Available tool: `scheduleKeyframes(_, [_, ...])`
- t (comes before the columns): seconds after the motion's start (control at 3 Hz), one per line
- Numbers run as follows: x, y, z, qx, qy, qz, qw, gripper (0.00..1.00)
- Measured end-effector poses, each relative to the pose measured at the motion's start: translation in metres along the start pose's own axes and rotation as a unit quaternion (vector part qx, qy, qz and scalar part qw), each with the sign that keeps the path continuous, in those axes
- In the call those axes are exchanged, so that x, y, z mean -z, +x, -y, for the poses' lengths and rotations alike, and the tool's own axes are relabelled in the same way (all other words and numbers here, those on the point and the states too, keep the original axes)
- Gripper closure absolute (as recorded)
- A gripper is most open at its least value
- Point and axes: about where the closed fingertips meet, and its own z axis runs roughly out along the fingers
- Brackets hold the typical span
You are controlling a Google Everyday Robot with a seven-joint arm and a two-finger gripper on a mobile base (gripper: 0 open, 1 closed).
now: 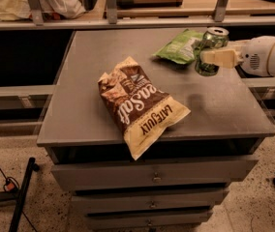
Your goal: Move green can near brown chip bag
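Pale gripper (206, 57), far right, apparently clasps the green can (214, 38).

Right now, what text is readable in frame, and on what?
"eaSal": big white letters on the brown chip bag; the rest is lost in creases.
"LATEJULY": black print on that bag's cream end.
green can: lettering too small to read; the gripper holds it over the table at right rear, jaws shut on it.
green bag: print unreadable.
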Motion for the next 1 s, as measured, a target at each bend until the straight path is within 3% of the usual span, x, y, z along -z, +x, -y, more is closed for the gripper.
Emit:
scheduleKeyframes(0.33, [0.021,0.008,-0.002,-0.009,-0.009,0.002,0.9999,1.0])
scheduleKeyframes(1.0, [0.051,0.033,-0.019,-0.016,-0.058,-0.011,0.9981,1.0])
